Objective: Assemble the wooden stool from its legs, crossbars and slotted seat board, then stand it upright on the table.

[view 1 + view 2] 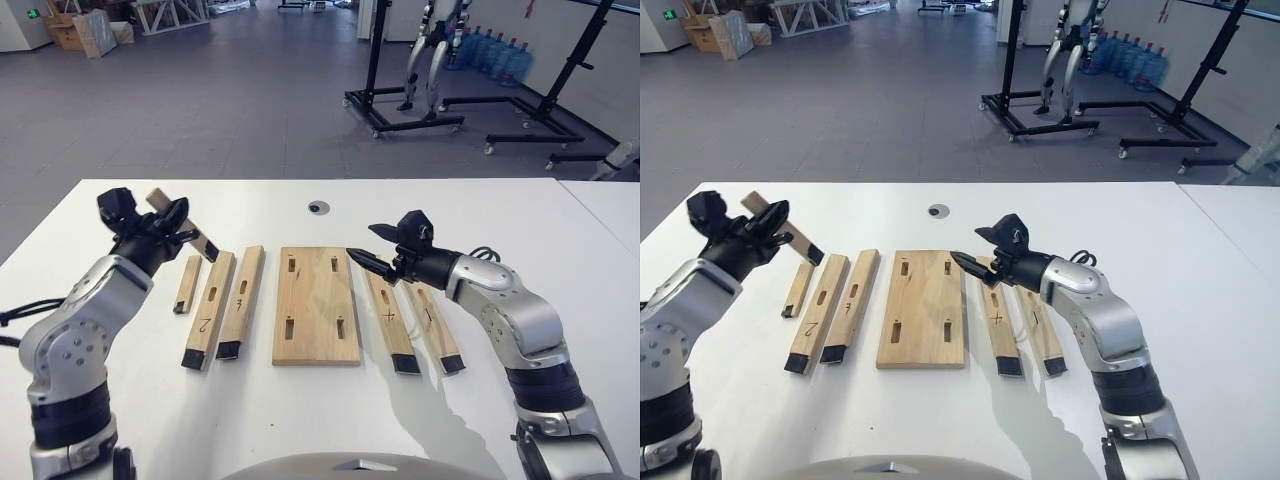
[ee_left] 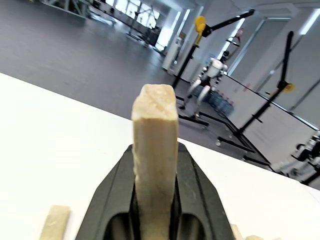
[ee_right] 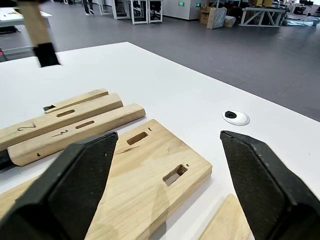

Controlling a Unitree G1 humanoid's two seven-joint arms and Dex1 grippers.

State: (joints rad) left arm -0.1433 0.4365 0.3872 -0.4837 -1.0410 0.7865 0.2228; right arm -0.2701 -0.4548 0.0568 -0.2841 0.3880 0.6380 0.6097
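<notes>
A pencilled 2 stands on the left outer leg (image 1: pixel 208 312). The left inner leg (image 1: pixel 241 302) bears a mark like a 3 (not certain). The right inner leg (image 1: pixel 389 320) carries a 4, and the right outer leg (image 1: pixel 436 328) a single stroke. The green wall sign (image 1: pixel 33 13) is unreadable.

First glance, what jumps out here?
The left gripper holds a short wooden bar tilted in the air above the left side of the table. In the middle lies the slotted seat board, flat, with legs laid on either side. The right gripper hangs open near the board's right edge.
</notes>
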